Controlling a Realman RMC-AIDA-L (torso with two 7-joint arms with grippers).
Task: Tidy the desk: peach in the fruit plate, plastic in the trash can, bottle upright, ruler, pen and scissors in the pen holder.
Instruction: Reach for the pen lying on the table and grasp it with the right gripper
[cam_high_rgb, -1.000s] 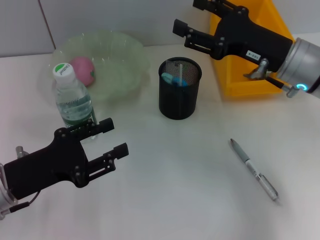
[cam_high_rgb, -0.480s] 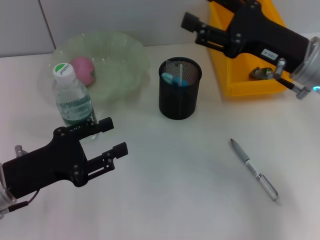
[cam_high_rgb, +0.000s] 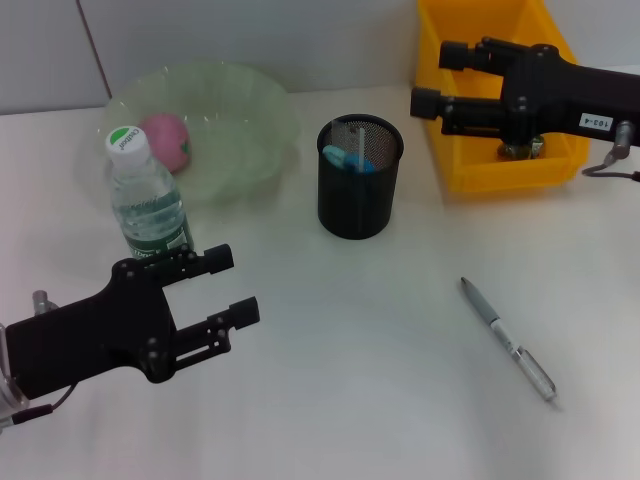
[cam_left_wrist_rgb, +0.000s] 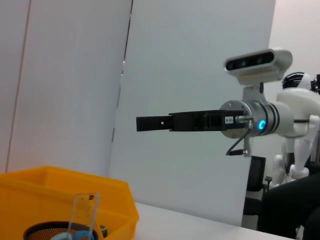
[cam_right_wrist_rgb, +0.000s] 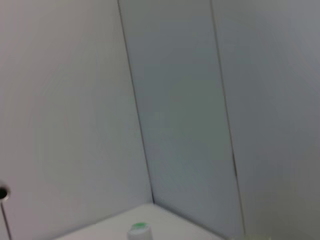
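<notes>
With the pen (cam_high_rgb: 506, 339) lying loose mid-desk, the right hand (cam_high_rgb: 428, 78) is hovering wide, empty, over the trash can (cam_high_rgb: 452, 160); the left hand (cam_high_rgb: 225, 286) is idling wide.

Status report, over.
Left gripper open, empty, near the upright clear water bottle. Right gripper open, above the yellow bin. Silver pen lies on the table, nothing blocking it.

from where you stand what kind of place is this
Probably a robotics lab set up as a mock desk: a white table against plain wall panels, staged items such as a mesh pen holder and yellow bin, and another white robot in the background.
</notes>
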